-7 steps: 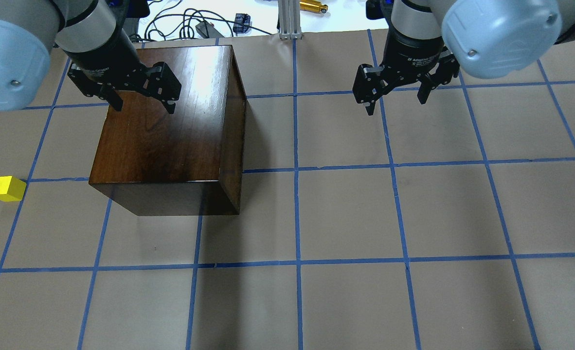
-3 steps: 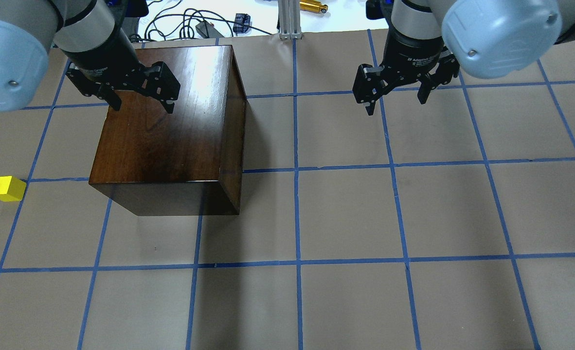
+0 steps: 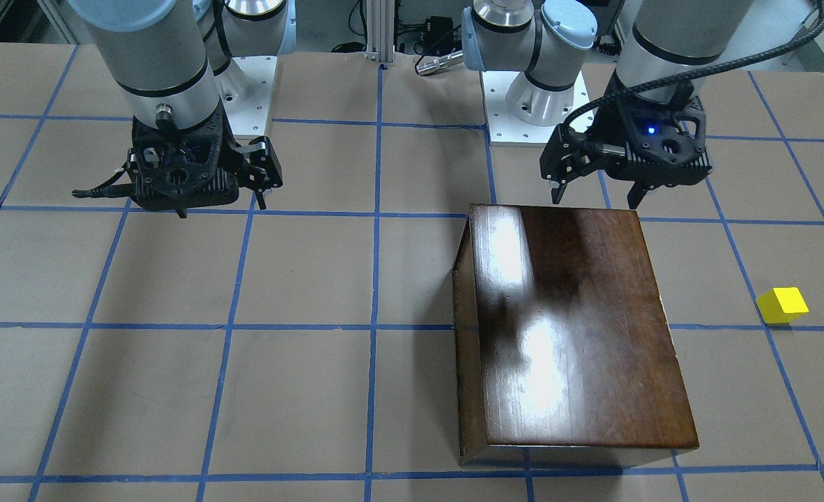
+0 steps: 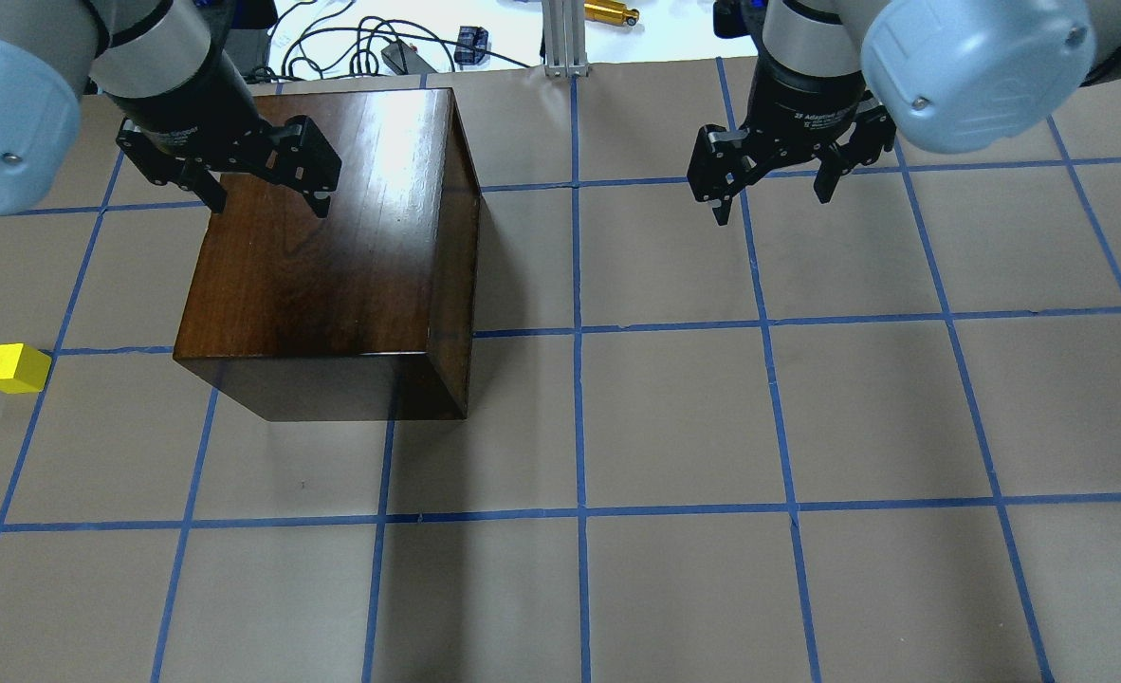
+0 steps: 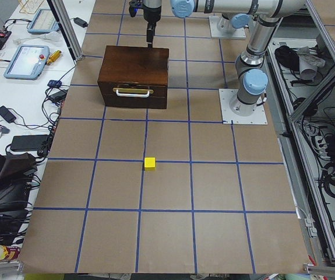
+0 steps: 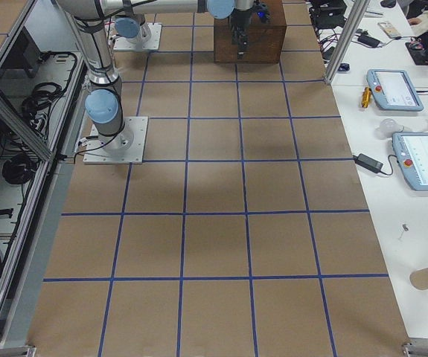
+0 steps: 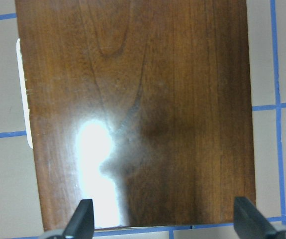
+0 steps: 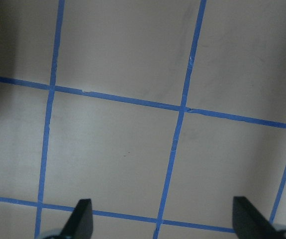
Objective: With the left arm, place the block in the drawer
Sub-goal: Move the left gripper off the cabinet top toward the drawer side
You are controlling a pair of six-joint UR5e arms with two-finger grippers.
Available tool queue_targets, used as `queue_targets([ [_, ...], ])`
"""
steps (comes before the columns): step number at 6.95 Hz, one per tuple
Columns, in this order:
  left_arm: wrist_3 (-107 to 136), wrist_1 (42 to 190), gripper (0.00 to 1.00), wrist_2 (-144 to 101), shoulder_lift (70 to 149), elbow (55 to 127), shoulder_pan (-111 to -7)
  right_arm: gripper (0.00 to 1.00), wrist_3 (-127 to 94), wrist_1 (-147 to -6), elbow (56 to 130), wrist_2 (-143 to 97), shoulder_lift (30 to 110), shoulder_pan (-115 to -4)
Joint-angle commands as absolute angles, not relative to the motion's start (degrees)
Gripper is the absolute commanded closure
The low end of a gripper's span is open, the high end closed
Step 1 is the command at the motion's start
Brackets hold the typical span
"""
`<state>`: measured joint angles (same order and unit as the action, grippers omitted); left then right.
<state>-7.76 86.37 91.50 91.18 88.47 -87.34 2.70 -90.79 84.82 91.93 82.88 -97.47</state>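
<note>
The small yellow block (image 4: 13, 368) lies on the table, to the left of the glossy dark-brown wooden box (image 4: 333, 247); it also shows in the front view (image 3: 783, 305) and the exterior left view (image 5: 150, 164). The drawer front (image 5: 133, 97) with its pale handle is shut flush in the box. My left gripper (image 4: 271, 207), with ribbed hose and blue light, hangs open and empty above the box's far end (image 3: 595, 201); its wrist view looks down on the box top (image 7: 138, 109). My right gripper (image 4: 772, 207) is open and empty over bare table.
Blue tape lines grid the brown table (image 4: 674, 417). An aluminium post (image 4: 565, 38), cables and a gold part (image 4: 611, 12) lie beyond the far edge. The arm base plates (image 3: 537, 104) stand on the robot's side. Operator tablets (image 6: 396, 89) lie on a side bench.
My left gripper has shifted slightly left and toward the far end of the box top, still open. The right arm, box and block have not moved.
</note>
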Motion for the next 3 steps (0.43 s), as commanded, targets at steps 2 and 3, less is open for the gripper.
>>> queue_targets([
  [2, -20.34, 86.13, 0.00, 91.15, 92.01, 88.59, -76.68, 0.00, 2.72, -90.79, 84.81, 91.93, 82.88, -97.47],
  [3, -24.74, 86.13, 0.00, 91.06, 92.46, 88.59, -71.86, 0.00, 2.64, -90.79, 84.81, 91.93, 82.88, -97.47],
])
